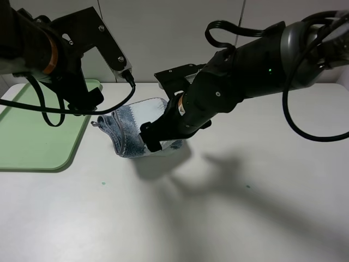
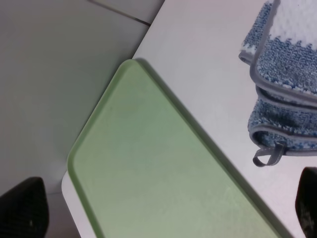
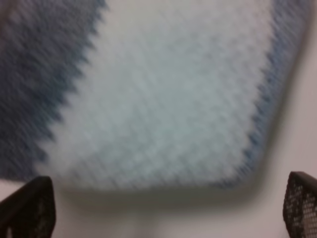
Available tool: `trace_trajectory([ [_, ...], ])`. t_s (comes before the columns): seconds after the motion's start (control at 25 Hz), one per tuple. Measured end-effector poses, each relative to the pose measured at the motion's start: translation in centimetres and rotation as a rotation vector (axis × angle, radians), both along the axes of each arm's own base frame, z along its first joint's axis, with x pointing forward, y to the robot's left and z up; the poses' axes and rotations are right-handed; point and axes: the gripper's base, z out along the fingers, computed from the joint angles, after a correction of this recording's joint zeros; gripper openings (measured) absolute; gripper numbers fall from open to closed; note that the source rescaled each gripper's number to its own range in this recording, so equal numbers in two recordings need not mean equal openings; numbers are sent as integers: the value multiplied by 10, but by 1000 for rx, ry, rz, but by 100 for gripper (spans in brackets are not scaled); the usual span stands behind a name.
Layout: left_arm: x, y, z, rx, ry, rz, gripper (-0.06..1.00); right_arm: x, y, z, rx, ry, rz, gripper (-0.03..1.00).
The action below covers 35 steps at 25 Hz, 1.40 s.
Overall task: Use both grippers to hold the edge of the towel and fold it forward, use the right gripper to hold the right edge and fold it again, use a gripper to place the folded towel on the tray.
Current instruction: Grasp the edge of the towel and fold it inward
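The folded towel (image 1: 131, 126) lies on the worktop (image 1: 245, 218) just beside the green tray (image 1: 32, 136). The right gripper (image 3: 166, 206) is low over it with jaws wide and empty, though that wrist view is too blurred to judge contact. The left gripper (image 2: 166, 203) hangs over the tray's edge, jaws also apart. For a clean pickup, pinch through every layer and lift clear of the tray's rim.
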Motion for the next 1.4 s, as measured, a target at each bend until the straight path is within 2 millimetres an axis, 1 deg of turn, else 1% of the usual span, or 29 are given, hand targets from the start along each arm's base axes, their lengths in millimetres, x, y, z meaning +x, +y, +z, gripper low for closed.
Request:
trace_trajectory([
  [0.24, 0, 0, 0, 0, 0, 0, 100, -2, -23, 26, -145, -33, 29, 100],
  [0.4, 0, 0, 0, 0, 0, 0, 100, -5, -43, 46, -228, -25, -2, 100],
  [0.56, 0, 0, 0, 0, 0, 0, 100, -11, -64, 65, -309, 0, -13, 100],
  [0.64, 0, 0, 0, 0, 0, 0, 100, -17, -71, 75, -337, 2, 9, 100],
  [0.8, 0, 0, 0, 0, 0, 0, 100, -30, -86, 99, -366, -12, 52, 100],
  [0.92, 0, 0, 0, 0, 0, 0, 100, -43, -109, 111, -382, -3, 33, 100],
  [1.08, 0, 0, 0, 0, 0, 0, 100, -65, -142, 114, -398, 42, -24, 100],
  [1.4, 0, 0, 0, 0, 0, 0, 100, -112, -198, 121, -303, 21, -178, 100],
])
